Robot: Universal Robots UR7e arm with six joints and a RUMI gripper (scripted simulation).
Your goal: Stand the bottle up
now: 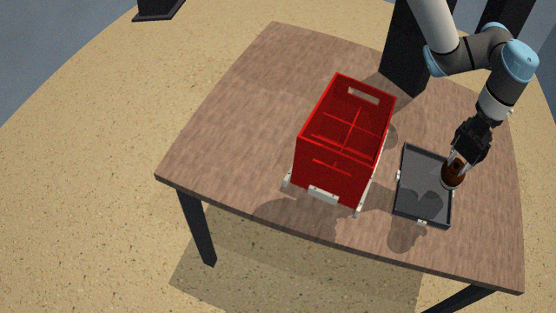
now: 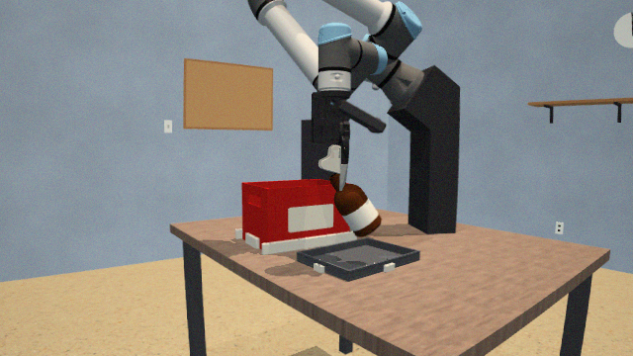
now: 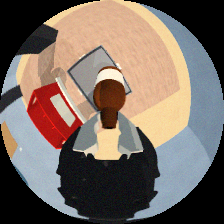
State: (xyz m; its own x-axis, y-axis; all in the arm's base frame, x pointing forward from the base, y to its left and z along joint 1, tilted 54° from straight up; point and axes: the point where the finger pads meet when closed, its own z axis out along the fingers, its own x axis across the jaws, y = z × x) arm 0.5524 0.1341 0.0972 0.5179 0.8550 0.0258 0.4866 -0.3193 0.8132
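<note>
My gripper (image 1: 458, 166) (image 2: 341, 182) (image 3: 109, 111) is shut on the neck of a brown bottle (image 1: 452, 174) (image 2: 357, 209) (image 3: 109, 95) with a white label band. The bottle hangs tilted in the air, its base lower and swung to the right, above the far part of the dark grey tray (image 1: 419, 191) (image 2: 381, 259) (image 3: 85, 75). The bottle does not touch the tray. In the wrist view the bottle points away from the fingers with the tray beneath it.
A red crate (image 1: 343, 139) (image 2: 287, 210) (image 3: 50, 110) with inner dividers stands left of the tray on the wooden table (image 1: 261, 122) (image 2: 485, 282). White corner blocks sit around the crate and the tray. The robot's black pedestal (image 2: 432, 148) stands behind.
</note>
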